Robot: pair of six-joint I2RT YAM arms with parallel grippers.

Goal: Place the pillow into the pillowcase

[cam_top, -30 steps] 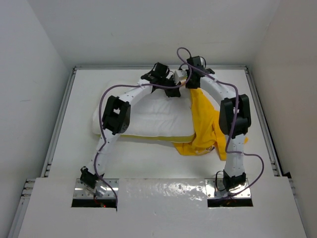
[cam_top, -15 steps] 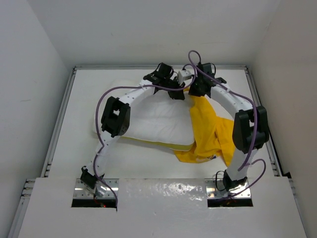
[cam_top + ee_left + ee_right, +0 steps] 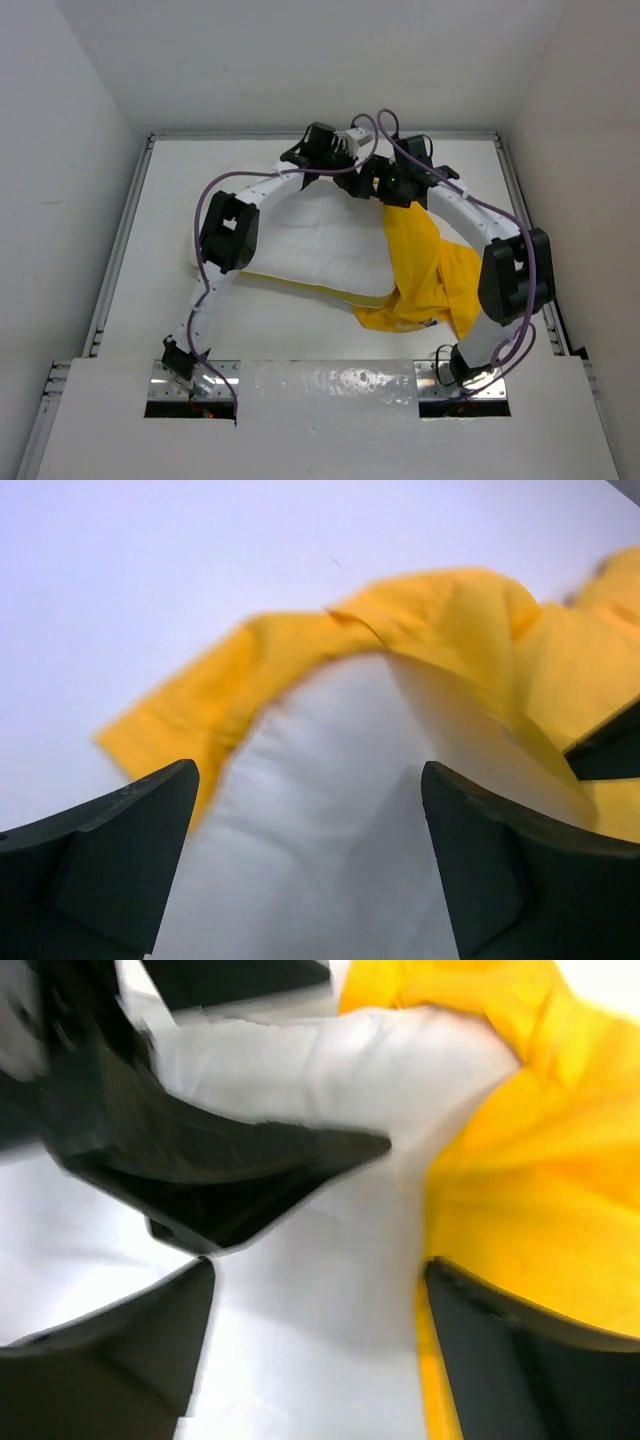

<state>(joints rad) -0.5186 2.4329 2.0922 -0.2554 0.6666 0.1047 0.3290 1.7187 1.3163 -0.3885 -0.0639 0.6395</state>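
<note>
Overhead, both arms meet at the one-o'clock corner of the pillow (image 3: pixel 315 240), with the pillowcase (image 3: pixel 425 270) bunched at its three-o'clock end on the table (image 3: pixel 280 330). The wrist cameras show the jaws. The left gripper (image 3: pixel 308 780) and right gripper (image 3: pixel 320 1270) are spread wide, clamping nothing, with yellow cloth capping the white corner. A black part of the other arm crowds the right camera's ten o'clock.

so the left arm (image 3: pixel 225 235) and the right arm (image 3: pixel 512 280) both stretch to the far side, elbows bowed outward, wrists nearly meeting at the far middle. The left gripper (image 3: pixel 310 880) has its fingers (image 3: pixel 100 870) spread wide, nothing pinched between them. Same deal for the right gripper (image 3: pixel 320 1360), fingers (image 3: pixel 530 1370) wide apart, and a left finger shows up close in its wrist view
</note>
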